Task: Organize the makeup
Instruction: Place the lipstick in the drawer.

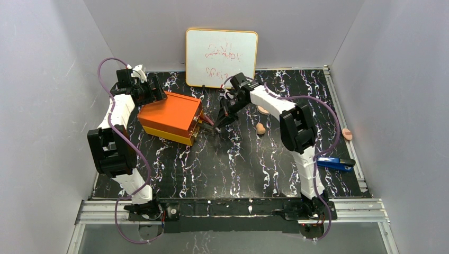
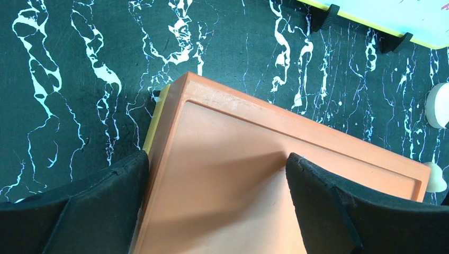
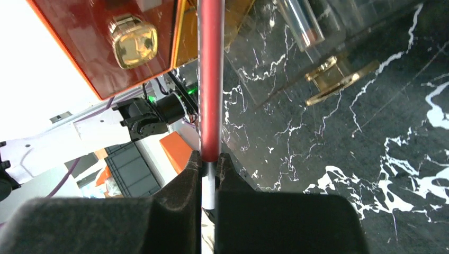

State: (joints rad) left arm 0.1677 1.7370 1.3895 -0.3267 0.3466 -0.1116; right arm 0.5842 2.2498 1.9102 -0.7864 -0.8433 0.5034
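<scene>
Right gripper (image 3: pixel 210 159) pinched on red pencil stick (image 3: pixel 210 79), upper centre, beside orange drawer box (image 1: pixel 169 114). Left gripper (image 2: pixel 217 169) spread wide over box top, gripping nothing. Clear drawer (image 3: pixel 339 58), upper right: slim tube (image 3: pixel 302 21) inside.

Black marble table (image 1: pixel 222 169): orange box (image 1: pixel 170 117) far left, whiteboard (image 1: pixel 221 57) far centre, sponge (image 1: pixel 260 128) centre-right, blue stapler (image 1: pixel 335 163) right.
</scene>
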